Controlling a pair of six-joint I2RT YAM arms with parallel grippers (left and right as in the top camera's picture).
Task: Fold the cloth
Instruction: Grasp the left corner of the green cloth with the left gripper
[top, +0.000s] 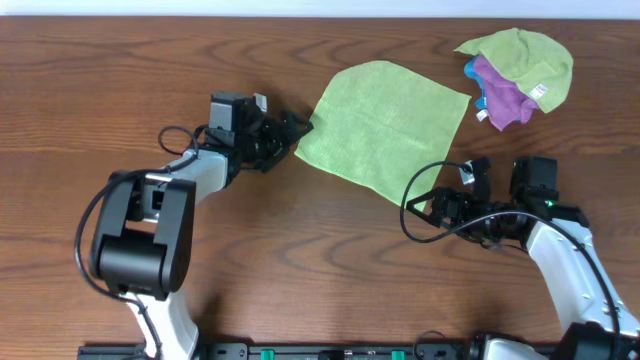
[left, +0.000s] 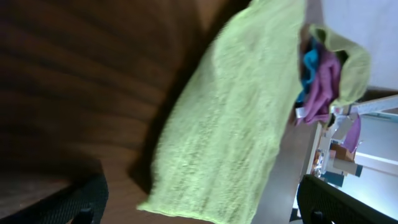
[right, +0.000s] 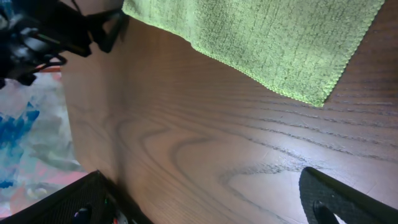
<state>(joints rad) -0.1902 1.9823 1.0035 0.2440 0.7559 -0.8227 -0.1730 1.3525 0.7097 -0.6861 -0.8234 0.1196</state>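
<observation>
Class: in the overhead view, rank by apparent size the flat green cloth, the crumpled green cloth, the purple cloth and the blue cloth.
1. flat green cloth
2. crumpled green cloth
3. purple cloth
4. blue cloth; only a sliver shows and the rest is hidden, so its true size is unsure.
</observation>
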